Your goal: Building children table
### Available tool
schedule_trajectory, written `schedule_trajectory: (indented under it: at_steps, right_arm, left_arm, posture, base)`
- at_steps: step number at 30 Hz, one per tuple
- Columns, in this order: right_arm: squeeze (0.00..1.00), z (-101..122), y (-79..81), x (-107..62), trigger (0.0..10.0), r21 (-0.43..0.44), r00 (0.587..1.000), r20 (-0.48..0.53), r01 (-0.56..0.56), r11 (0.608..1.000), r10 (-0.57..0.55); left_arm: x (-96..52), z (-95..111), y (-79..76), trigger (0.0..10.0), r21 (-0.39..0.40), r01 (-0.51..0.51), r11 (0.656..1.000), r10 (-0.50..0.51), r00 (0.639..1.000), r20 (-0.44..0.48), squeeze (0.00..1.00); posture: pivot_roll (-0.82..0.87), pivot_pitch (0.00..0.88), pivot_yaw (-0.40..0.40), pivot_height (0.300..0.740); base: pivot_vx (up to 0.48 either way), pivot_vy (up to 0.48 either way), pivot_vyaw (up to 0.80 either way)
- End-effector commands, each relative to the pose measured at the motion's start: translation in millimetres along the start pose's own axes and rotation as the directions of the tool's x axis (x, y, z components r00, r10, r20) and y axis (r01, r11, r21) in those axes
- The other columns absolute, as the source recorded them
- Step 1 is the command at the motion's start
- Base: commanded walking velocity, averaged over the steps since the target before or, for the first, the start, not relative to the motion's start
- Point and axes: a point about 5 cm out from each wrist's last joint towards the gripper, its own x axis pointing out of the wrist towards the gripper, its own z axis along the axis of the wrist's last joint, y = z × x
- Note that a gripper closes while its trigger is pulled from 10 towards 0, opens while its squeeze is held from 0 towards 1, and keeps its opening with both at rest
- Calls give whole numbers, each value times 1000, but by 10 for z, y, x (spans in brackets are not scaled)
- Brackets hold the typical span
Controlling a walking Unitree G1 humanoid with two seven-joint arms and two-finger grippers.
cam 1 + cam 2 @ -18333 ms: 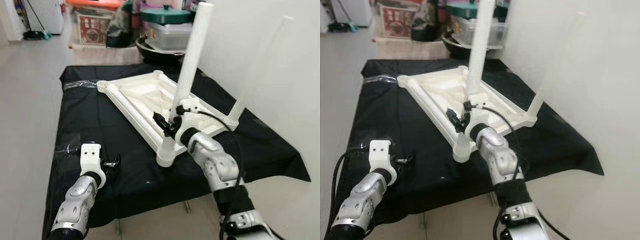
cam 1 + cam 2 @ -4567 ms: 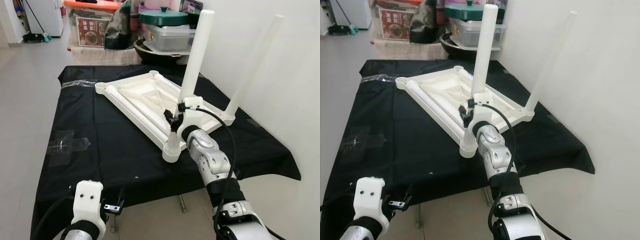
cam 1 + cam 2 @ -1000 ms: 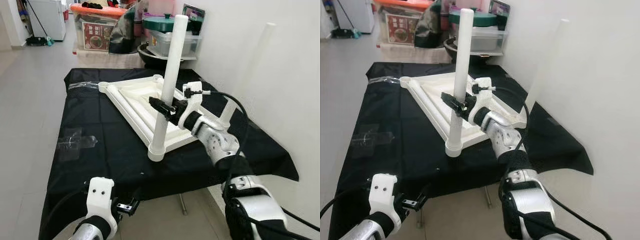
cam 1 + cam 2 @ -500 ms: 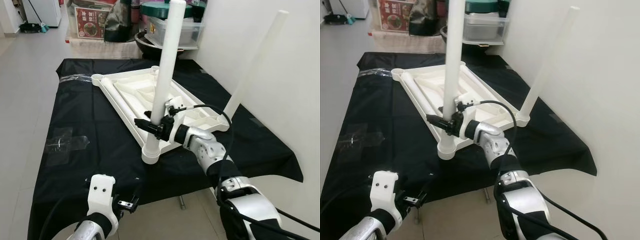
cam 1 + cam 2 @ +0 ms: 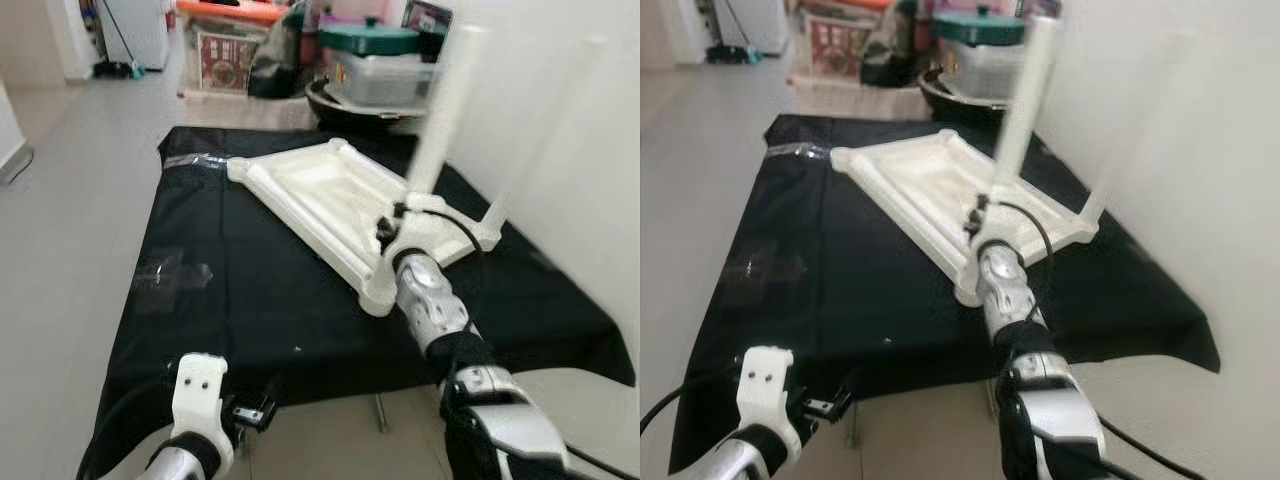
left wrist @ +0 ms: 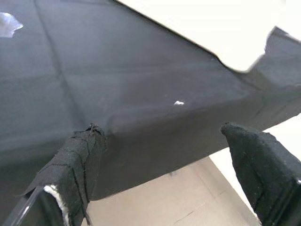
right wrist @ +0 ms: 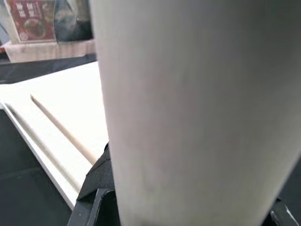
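The white plastic children's tabletop (image 5: 335,205) lies upside down on the black-cloth-covered bench (image 5: 230,300), its long side running away from the robot and slanting to its left. One white tubular leg (image 5: 1137,125) already stands upright in the far corner socket on the robot's right, close to the wall. The right tool (image 5: 388,232) is clamped round the foot of a second white tubular leg (image 5: 1025,85); the right wrist view has that tube pressed between the black fingers (image 7: 94,200), so I read it as a firm grasp.

What the coming move turns on is this: the leg's long axis stands nearly upright, leaning a touch away from the robot, while the round socket at the near corner (image 5: 377,297) sits lower and nearer the robot than the tool. The foot of the leg looks to be at that socket, not above the tabletop's ribbed underside. To my eye the leg needs only to be seated there, kept plumb. The right arm is by far the nearer one.

The left tool (image 6: 169,183) hangs spread and holding nothing off the bench's near edge, well apart from the tabletop.

On a red-and-white printed box (image 5: 222,60) on a cloth-covered surface beyond the bench, the writing is too blurred to read.
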Motion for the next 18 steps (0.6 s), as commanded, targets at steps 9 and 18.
schedule_trajectory:
  at_steps: [9,18]
  right_arm:
    - [0,233,452,-70,10000,-10,949,39,-311,950,312]
    - [0,793,515,-204,10000,17,614,195,-782,623,765]
  left_arm:
    - [6,-43,-12,10000,-18,24,1000,-24,1000,-12,0]
    - [8,-41,-15,10000,-19,20,1000,-20,1000,-6,0]
  posture:
    - [168,0,-141,740]
    - [163,0,-144,740]
  base:
    - [0,0,0]
    - [0,0,0]
